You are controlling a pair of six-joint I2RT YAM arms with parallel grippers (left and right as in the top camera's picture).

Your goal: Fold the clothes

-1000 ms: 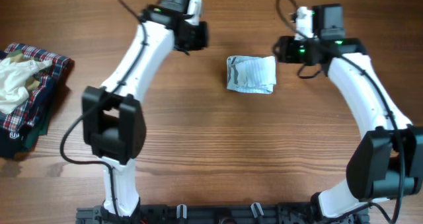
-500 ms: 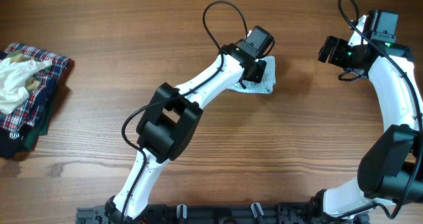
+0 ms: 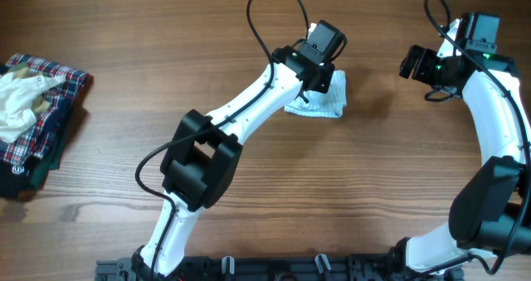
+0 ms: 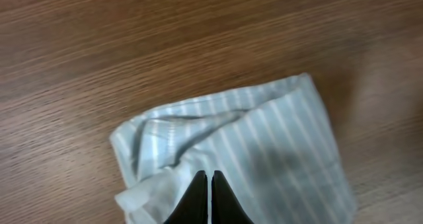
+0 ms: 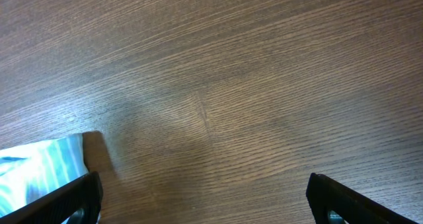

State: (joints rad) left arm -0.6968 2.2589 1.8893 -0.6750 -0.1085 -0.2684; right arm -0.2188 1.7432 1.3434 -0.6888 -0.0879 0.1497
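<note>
One second on, your left gripper (image 4: 209, 179), fingers together, is hovering above the folded cloth (image 4: 284, 151); your right gripper (image 5: 205, 201) is waiting, spread wide.

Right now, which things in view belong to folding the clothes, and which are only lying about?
For the job:
- striped cloth, with the shut left hand over it
- clothes pile at the table's left edge
- right hand, open, beside the cloth

Lying about:
- nothing else shows, only the table itself

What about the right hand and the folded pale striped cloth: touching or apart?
Apart. Overhead shows bare wooden table between the right hand and the striped cloth.
</note>
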